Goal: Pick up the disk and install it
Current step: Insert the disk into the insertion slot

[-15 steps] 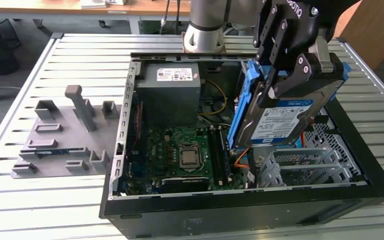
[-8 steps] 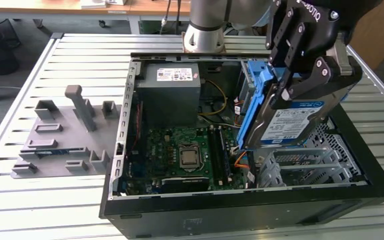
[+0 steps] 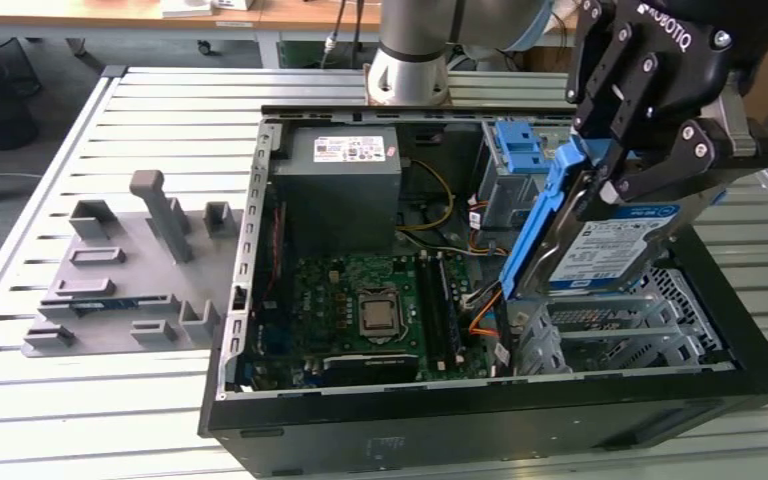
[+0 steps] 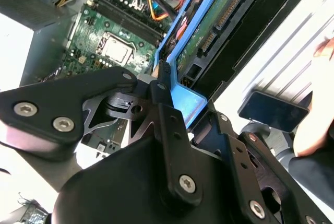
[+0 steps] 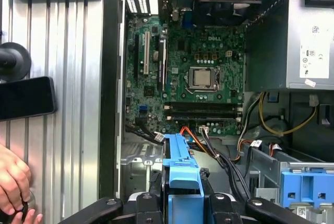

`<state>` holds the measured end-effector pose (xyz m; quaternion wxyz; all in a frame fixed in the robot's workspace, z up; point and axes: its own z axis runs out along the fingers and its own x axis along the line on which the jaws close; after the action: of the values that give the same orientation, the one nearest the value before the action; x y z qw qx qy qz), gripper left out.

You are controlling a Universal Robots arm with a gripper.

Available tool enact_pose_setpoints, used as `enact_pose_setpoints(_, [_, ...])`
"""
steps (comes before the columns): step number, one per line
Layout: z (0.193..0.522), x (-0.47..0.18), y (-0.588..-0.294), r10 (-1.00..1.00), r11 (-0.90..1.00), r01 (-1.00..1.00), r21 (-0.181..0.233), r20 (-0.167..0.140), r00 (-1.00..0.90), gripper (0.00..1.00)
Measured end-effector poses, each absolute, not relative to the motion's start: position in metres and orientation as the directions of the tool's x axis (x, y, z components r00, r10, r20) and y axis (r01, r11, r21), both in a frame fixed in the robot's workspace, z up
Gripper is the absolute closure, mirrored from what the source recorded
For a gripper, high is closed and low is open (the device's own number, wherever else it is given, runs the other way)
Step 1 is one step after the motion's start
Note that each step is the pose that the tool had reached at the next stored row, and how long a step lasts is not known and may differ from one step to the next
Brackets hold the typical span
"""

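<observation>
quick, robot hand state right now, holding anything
robot hand: shut on the disk, which is tilted over the open case

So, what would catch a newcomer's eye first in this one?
The gripper, clamped on the disk, holds it tilted over the grey drive cage at the exterior view's right of the open computer case. The bare motherboard lies in the case's middle. In the first wrist view, a person's hand is over the slatted table outside the case.
</observation>
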<state>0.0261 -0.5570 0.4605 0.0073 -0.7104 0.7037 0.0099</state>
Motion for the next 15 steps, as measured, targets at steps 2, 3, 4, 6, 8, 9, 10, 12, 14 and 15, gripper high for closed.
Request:
enact_pose_setpoints(2, [0.460,0.030,-0.557,-1.000,-0.010,-1.000,0.004,-0.024,0.009,0.64])
enact_pose_setpoints(3, [0.460,0.031,-0.557,-1.000,-0.010,-1.000,0.004,-0.024,0.009,0.64])
enact_pose_setpoints(4, [0.460,0.031,-0.557,-1.000,-0.009,-1.000,0.004,-0.025,0.009,0.64])
enact_pose_setpoints(6, [0.460,0.031,-0.559,-1.000,-0.009,-1.000,0.004,-0.023,0.008,0.64])
enact_pose_setpoints(8, [0.460,0.032,-0.562,-1.000,-0.008,-1.000,0.004,-0.022,0.008,0.64])
enact_pose_setpoints(9, [0.460,0.032,-0.563,-1.000,-0.008,-1.000,0.004,-0.022,0.008,0.64])
enact_pose_setpoints(10, [0.460,0.032,-0.564,-1.000,-0.008,-1.000,0.004,-0.022,0.008,0.64])
enact_pose_setpoints(12, [0.458,0.034,-0.565,-1.000,-0.007,-1.000,0.004,-0.022,0.006,0.64])
enact_pose_setpoints(14, [0.457,0.039,-0.565,-1.000,-0.006,-1.000,0.004,-0.022,0.006,0.64])
enact_pose_setpoints(15, [0.457,0.041,-0.565,-1.000,-0.006,-1.000,0.005,-0.022,0.006,0.64])
